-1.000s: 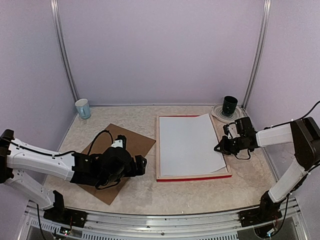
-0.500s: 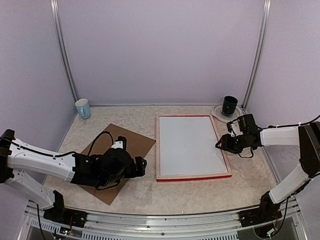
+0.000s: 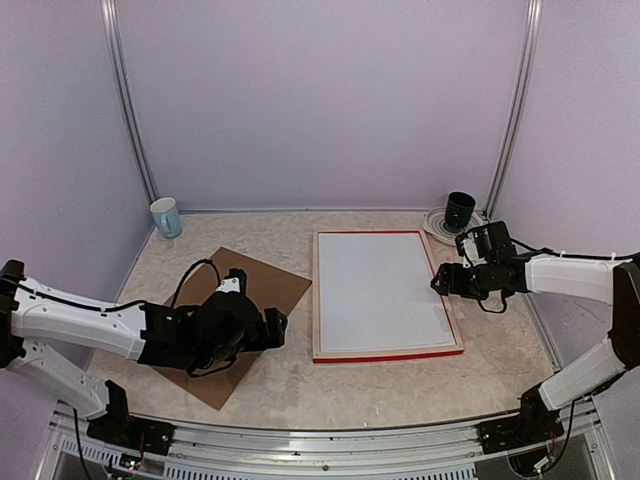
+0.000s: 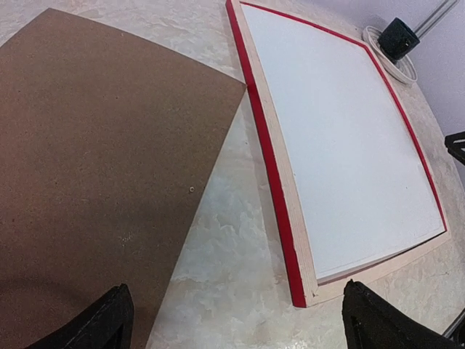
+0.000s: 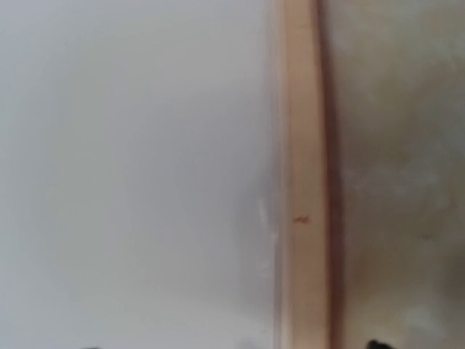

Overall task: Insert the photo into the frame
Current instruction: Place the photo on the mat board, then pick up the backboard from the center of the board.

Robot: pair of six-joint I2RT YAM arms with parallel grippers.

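Observation:
The frame [image 3: 388,354] lies face down at mid-table, pale wood back up, red edges showing. The photo [image 3: 378,285] lies flat inside it, white back up; its printed side is hidden. My right gripper [image 3: 440,282] hovers at the frame's right rail, open, holding nothing. In the right wrist view the photo [image 5: 131,167] and the wooden rail of the frame [image 5: 301,182] fill the picture, and the right gripper [image 5: 231,346] shows only two dark tips far apart at the bottom edge. My left gripper [image 3: 275,328] is open over the table left of the frame [image 4: 272,167], between the frame and the board.
A brown backing board [image 3: 270,285] lies left of the frame, partly under my left arm. A white-blue mug [image 3: 166,217] stands at the back left. A dark cup [image 3: 460,210] sits on a plate [image 3: 436,224] at the back right, close behind my right gripper.
My right gripper has opened and let go of the photo's right edge. The photo, curled up a second ago, now lies flat in the frame. The left arm barely shifted.

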